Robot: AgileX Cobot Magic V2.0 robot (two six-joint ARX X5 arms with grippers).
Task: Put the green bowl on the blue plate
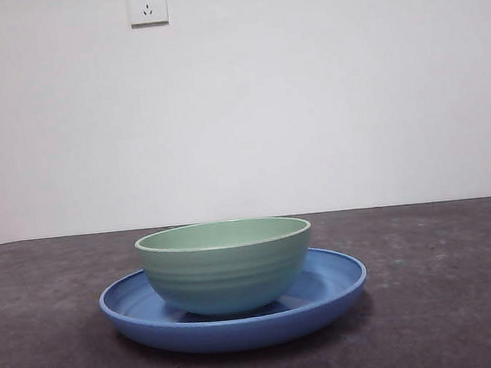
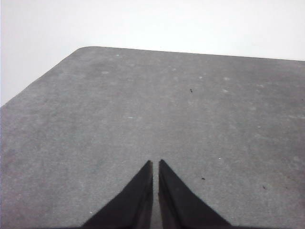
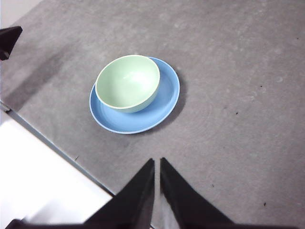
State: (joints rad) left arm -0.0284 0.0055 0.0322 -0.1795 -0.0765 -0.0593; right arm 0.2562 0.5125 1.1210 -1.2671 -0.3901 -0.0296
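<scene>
Green bowl [image 1: 226, 266] upright inside blue plate [image 1: 330, 291], off-centre | right end effector [image 3: 157, 162] closed, empty, above and well apart, nearer arm | left end effector [image 2: 156, 163] closed over bare surface [image 2: 190, 119]

a plain white wall [image 1: 324, 98] is standing behind the table and is filling the whole upper part of the front view, and a white power socket [image 1: 147, 4] is sitting on it near the top, left of the middle. the table top [image 1: 448, 304] is showing a dark grey, slightly speckled surface with a rounded corner [image 2: 86, 49], and soft even light is falling on it. beside the table edge [image 3: 52, 145] a pale floor [image 3: 43, 186] is showing.
</scene>
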